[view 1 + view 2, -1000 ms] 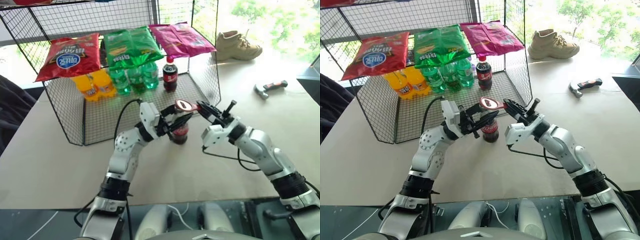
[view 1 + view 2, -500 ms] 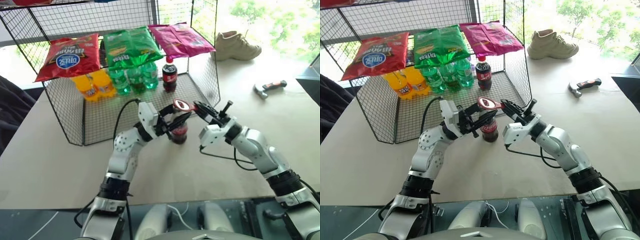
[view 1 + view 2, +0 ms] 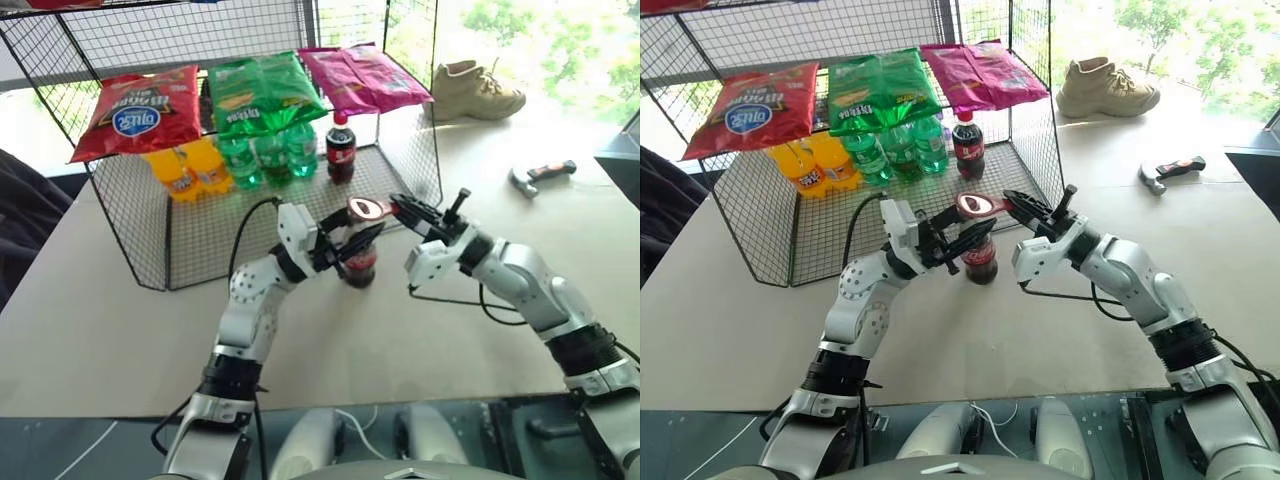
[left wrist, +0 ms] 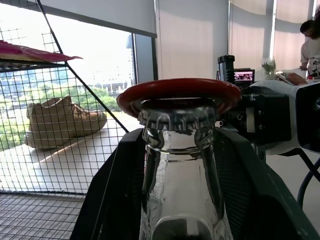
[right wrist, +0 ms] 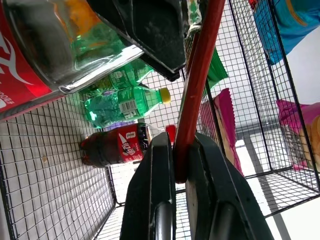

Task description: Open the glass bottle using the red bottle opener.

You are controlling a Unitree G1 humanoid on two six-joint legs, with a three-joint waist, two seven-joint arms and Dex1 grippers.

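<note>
Opener head point(image 3: 366, 209) unmoved on upright bottle point(image 3: 359, 262); right gripper point(image 3: 403, 209) pinches handle, left gripper point(image 3: 345, 243) clasps neck.

My left gripper point(image 3: 352, 238) sits at the centre of the frame, forearm rising from the lower left, wrist angled toward the right. Its two black fingers point(image 4: 115, 200) stand apart on either side of the glass bottle point(image 3: 360, 262), clasping it by the neck. My right gripper point(image 3: 400, 209) reaches in from the lower right, elbow bent, pointing left. Its fingers point(image 5: 155, 200) are pinched tight on the handle of the red bottle opener point(image 3: 366, 209).
</note>
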